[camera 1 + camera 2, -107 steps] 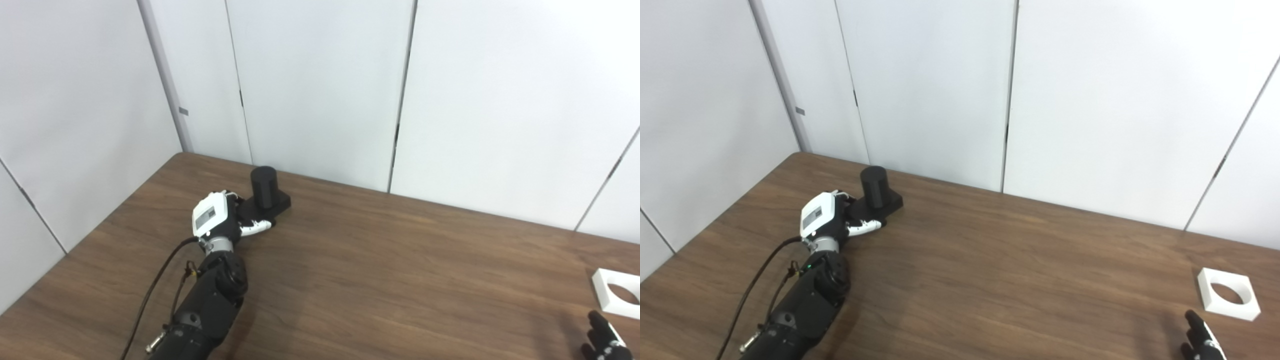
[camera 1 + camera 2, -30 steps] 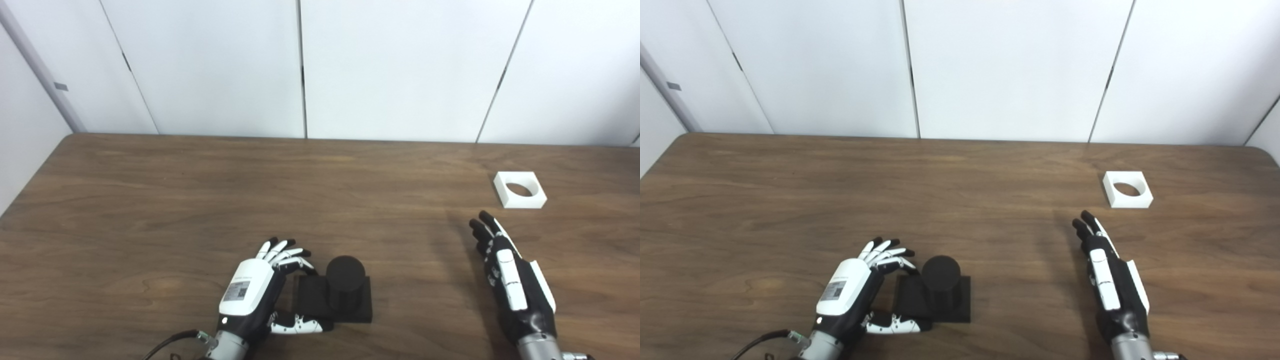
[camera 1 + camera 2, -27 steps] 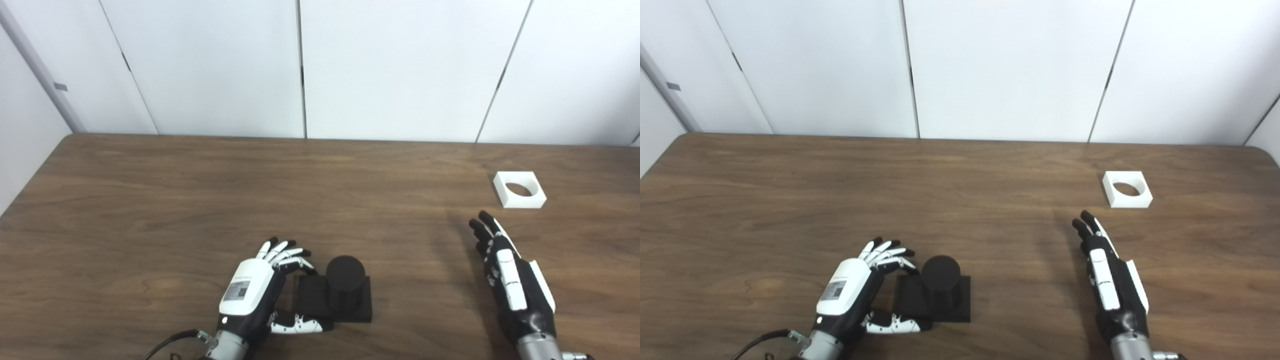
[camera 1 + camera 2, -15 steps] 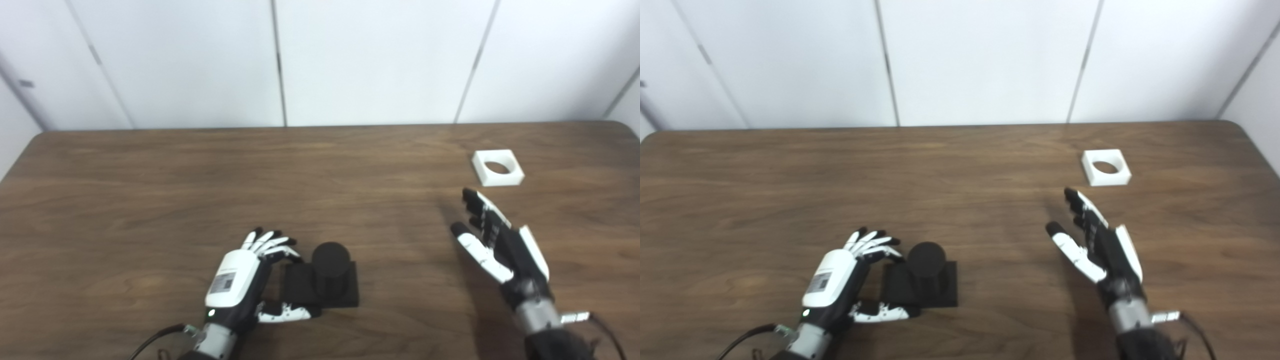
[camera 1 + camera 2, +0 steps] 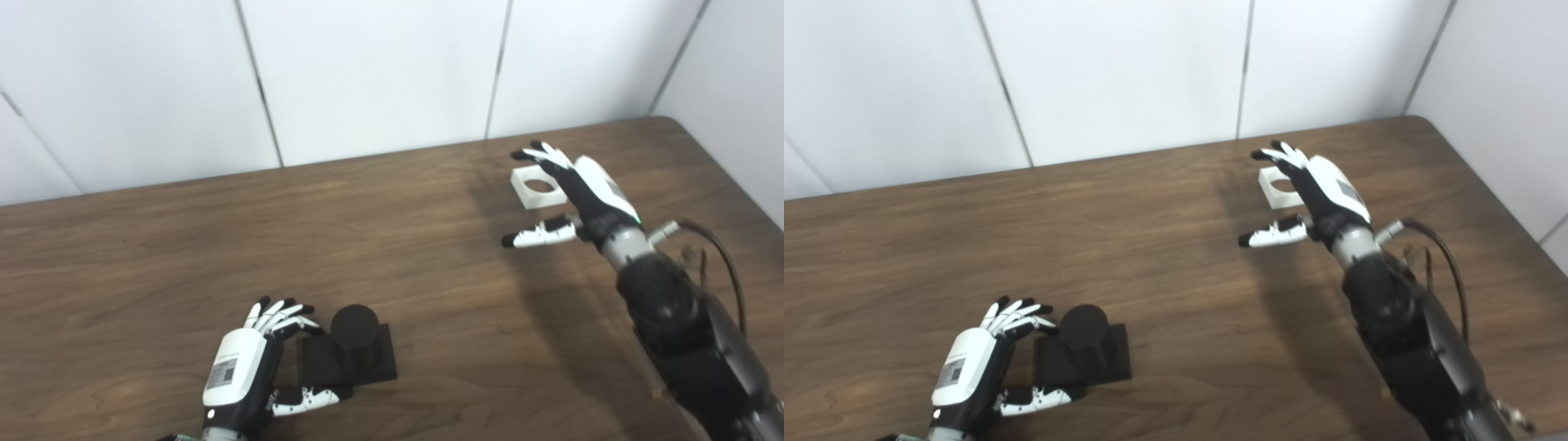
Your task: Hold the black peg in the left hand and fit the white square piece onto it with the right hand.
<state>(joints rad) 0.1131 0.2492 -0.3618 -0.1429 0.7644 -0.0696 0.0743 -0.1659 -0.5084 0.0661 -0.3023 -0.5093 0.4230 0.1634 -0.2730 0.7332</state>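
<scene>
The black peg, a short cylinder on a square black base, stands on the wooden table near the front left. My left hand grips that base, fingers at its far left corner and thumb along its near edge. The white square piece, with a round hole, lies flat at the far right. My right hand hovers open right over it, fingers spread past its far side and thumb pointing left in front of it. The hand hides the piece's right part; I cannot tell whether they touch.
White wall panels run along the table's far edge and down the right side. The table's right edge lies close behind my right arm. Bare wood separates the peg from the white piece.
The camera has swung right. My right hand has reached forward from mid-table to over the white piece and turned palm-down. The left hand stays on the peg's base.
</scene>
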